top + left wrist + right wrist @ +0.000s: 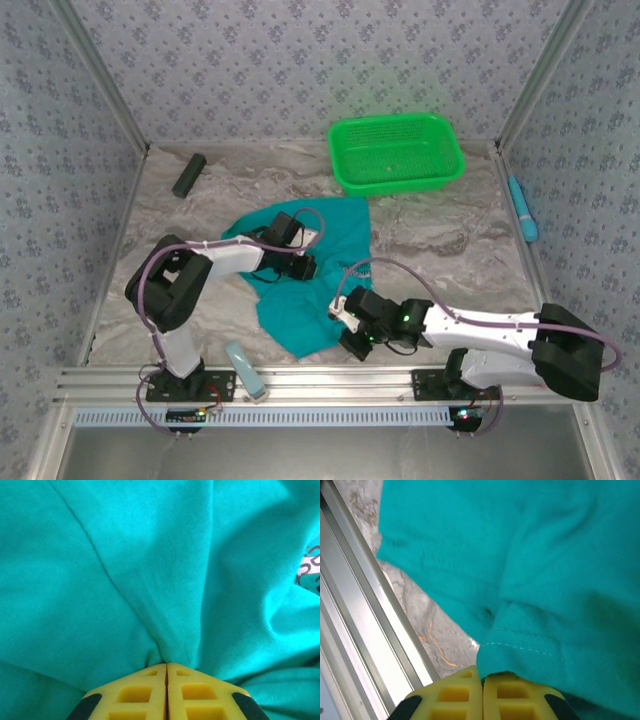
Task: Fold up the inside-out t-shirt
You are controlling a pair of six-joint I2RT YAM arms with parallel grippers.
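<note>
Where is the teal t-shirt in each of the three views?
Top view: the t-shirt lies crumpled at the centre of the marbled table.
Left wrist: it spreads above the shut left gripper, bunched into it.
Right wrist: it takes the upper right, its hem in the shut right gripper.
Shared landmark: the marbled table, also lower left in the right wrist view.

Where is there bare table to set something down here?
Widest: right of the t-shirt, bordered by the green basket and the blue tool. Smaller: between the dark block and the t-shirt. Crowded: the middle, where the left gripper and right gripper pinch the cloth.
</note>
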